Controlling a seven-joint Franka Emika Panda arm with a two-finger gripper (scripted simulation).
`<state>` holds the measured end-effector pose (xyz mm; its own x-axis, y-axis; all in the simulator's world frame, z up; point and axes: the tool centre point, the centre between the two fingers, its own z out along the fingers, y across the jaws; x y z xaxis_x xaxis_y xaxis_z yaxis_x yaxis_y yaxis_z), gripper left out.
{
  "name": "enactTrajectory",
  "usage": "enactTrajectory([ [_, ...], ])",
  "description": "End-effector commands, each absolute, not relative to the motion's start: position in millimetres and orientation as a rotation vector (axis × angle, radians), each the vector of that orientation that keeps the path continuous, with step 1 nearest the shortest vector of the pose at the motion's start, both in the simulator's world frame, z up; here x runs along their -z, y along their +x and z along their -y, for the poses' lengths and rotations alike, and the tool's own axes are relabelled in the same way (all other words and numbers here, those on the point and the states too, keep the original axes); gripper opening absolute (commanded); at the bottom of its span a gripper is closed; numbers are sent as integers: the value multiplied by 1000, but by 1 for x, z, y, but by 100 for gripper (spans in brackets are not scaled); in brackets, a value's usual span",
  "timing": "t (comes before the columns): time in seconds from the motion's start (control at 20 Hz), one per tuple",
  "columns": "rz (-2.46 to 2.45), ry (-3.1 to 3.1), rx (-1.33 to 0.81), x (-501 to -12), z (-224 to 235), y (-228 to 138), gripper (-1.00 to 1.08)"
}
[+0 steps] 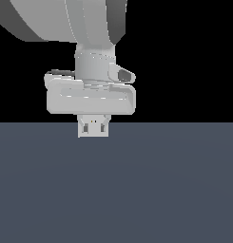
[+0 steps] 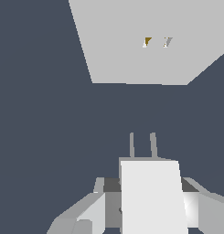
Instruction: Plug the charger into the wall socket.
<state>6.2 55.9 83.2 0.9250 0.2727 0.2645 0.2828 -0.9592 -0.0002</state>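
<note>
While the arm hangs low over the tabletop [image 1: 137, 190], its claw [image 2: 147, 208] pinches the charger [image 2: 152, 196]. Its two prongs point at the wall socket [image 2: 131, 45], still apart.

Wall socket [image 2: 145, 50] cut off by wrist view's edge; in exterior view, plainly visible below hand [image 1: 92, 127].

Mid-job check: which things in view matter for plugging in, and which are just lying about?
Job:
- charger, held between the pincer fingers, two prongs forward
- wall socket, white plate with two small holes, ahead of the prongs and apart from them

Lying about:
- nothing else; only the dark floor
</note>
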Motion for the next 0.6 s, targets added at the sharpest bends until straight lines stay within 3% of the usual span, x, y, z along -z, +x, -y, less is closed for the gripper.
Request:
enactTrajectory([
  [0.0, 420, -3050, 409, -91, -56, 16, -100],
  [0.55, 396, -3055, 409, -100, -55, 31, -100],
])
